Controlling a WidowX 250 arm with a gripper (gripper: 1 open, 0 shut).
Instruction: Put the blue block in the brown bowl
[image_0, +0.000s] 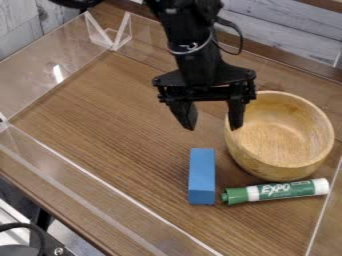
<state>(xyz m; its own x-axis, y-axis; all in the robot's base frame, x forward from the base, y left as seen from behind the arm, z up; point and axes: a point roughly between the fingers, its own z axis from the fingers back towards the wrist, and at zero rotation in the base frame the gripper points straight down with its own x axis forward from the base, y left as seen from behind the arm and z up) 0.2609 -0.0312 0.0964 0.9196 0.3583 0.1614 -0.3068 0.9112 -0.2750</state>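
The blue block (202, 175) lies flat on the wooden table, its long side running front to back, just left of the brown bowl (281, 132). The bowl is upright with nothing in it. My gripper (211, 122) hangs above the table with its black fingers pointing down, open with nothing between them. It is a short way behind and above the block, beside the bowl's left rim, touching neither.
A green-and-white Expo marker (274, 190) lies in front of the bowl, to the right of the block. Clear plastic walls (40, 150) fence the table on the left and front. A clear stand (107, 35) sits at the back left.
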